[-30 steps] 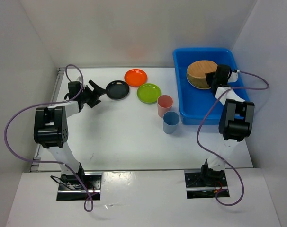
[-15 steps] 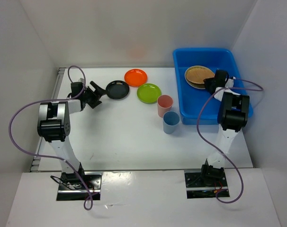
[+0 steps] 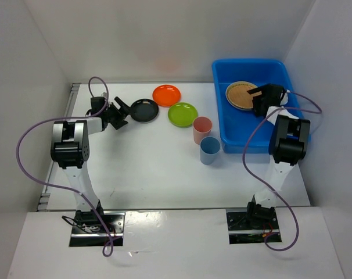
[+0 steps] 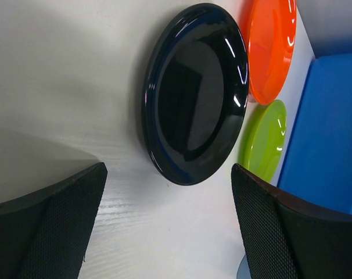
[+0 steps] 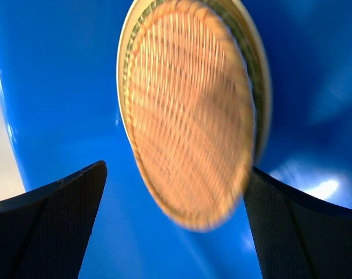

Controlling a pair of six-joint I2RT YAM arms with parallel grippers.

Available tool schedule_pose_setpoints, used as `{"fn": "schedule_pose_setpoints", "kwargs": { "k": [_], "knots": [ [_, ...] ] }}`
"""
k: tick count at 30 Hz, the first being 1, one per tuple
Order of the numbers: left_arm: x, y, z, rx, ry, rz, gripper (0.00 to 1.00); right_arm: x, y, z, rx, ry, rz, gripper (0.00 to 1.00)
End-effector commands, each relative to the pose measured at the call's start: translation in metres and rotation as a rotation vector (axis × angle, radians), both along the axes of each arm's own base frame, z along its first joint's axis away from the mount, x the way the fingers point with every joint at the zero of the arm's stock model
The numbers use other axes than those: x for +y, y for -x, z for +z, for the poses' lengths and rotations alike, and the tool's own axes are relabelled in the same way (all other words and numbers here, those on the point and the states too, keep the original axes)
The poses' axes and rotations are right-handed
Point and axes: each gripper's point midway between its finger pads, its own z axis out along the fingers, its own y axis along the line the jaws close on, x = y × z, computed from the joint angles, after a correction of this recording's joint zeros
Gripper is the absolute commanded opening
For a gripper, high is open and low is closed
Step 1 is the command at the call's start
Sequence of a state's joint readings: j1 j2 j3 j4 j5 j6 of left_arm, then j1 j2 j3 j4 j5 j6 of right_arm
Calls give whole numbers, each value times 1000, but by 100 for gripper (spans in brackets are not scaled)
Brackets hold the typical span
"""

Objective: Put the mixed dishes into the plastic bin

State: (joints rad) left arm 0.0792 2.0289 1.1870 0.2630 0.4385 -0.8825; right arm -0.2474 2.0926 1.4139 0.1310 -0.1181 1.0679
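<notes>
The big blue bin (image 3: 245, 143) sits in the upper right of the top view. A round woven tray (image 3: 240, 95) lies flat inside it, in the upper part of the bin. The right gripper (image 3: 256, 100) is over the bin, at the right side of the tray. Its jaws are wide apart and hold nothing. In the right wrist view the tray fills the upper middle, a bit blurry at its bottom, with blue bin all around it. The two black fingers (image 5: 48, 226) sit down in the bottom corners.

The other dishes are out on the white table (image 3: 153, 174), not in the bin. The black plate (image 3: 144, 110) is left of the middle, near the top. The orange plate (image 3: 166, 95) is just up and right of it. The lime green plate (image 3: 182, 114) is just below the orange one. The pink cup (image 3: 202, 129) stands up straight to the right of the green plate, near the left wall of the bin. The blue cup (image 3: 209, 150) stands just below the pink cup.

The left gripper (image 3: 122, 110) is on the left side, just beside the left edge of the black plate. Its jaws are wide apart and empty. In the left wrist view the black plate lies in the middle, just past the two fingers, and they do not touch it.
</notes>
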Motion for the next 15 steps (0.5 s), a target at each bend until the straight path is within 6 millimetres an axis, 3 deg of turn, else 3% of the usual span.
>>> {"fn": "schedule_pose_setpoints", "kwargs": {
  "k": [1,3,4,5,7,8,9,11,15],
  "knots": [
    [-5,-3,-14,12,-15,-39,94,3,22,90,-101,190,-39,99],
    [-9,-8,-18,2,26,-36,93,17,30,107,-132,257,-18,99],
    [-9,-7,-19,4,35,-29,91,31,35,130,-179,262,1,99],
    [-13,-10,-21,2,43,-17,90,38,37,141,-208,275,14,99],
    [-15,-10,-30,18,40,6,90,58,45,150,-254,271,71,99],
    [-16,-11,-33,18,28,26,87,63,53,169,-308,269,90,99],
    [-21,-13,-31,18,35,40,86,73,59,167,-323,252,138,99],
    [-19,-15,-35,26,29,82,85,89,67,182,-345,255,175,99],
    [-21,-18,-41,40,34,145,71,118,80,205,-391,286,292,99]
  ]
}}
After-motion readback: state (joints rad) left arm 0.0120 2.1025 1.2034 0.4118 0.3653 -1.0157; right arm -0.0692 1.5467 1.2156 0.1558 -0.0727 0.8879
